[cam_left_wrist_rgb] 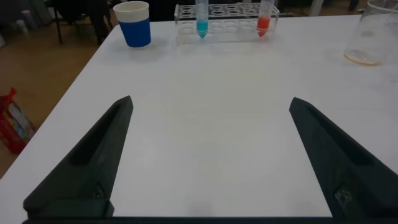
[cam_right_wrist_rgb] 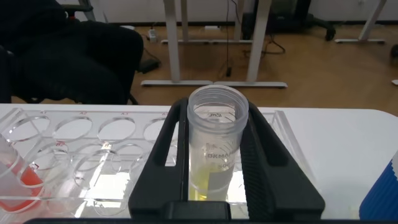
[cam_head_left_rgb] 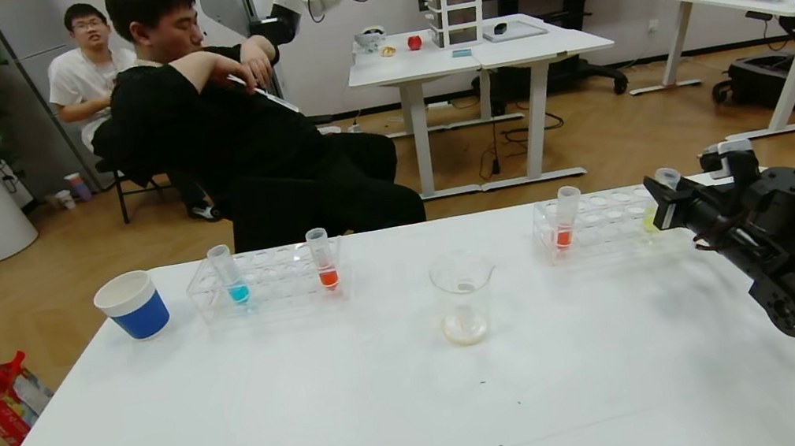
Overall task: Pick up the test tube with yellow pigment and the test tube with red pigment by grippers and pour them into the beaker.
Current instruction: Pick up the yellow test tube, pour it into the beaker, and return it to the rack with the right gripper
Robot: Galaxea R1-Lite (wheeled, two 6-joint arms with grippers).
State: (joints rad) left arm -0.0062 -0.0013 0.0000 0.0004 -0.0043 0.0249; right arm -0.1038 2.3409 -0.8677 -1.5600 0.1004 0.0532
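Note:
My right gripper (cam_head_left_rgb: 669,200) is shut on the test tube with yellow pigment (cam_right_wrist_rgb: 216,146), a clear tube with yellow-green liquid low in it, at the right end of the right clear rack (cam_head_left_rgb: 597,223); its rim (cam_head_left_rgb: 668,176) shows above the black fingers (cam_right_wrist_rgb: 165,149). A test tube with red pigment (cam_head_left_rgb: 565,216) stands in that rack's left end, and shows at the edge of the right wrist view (cam_right_wrist_rgb: 18,174). Another red tube (cam_head_left_rgb: 323,259) stands in the left rack (cam_head_left_rgb: 267,279). The clear beaker (cam_head_left_rgb: 463,296) stands mid-table. My left gripper (cam_left_wrist_rgb: 211,109) is open and empty above bare table.
A cyan-blue tube (cam_head_left_rgb: 229,273) stands in the left rack, next to a blue-and-white paper cup (cam_head_left_rgb: 133,305). Another blue cup (cam_right_wrist_rgb: 382,193) sits close beside the right rack. A seated person (cam_head_left_rgb: 245,119) is beyond the table's far edge.

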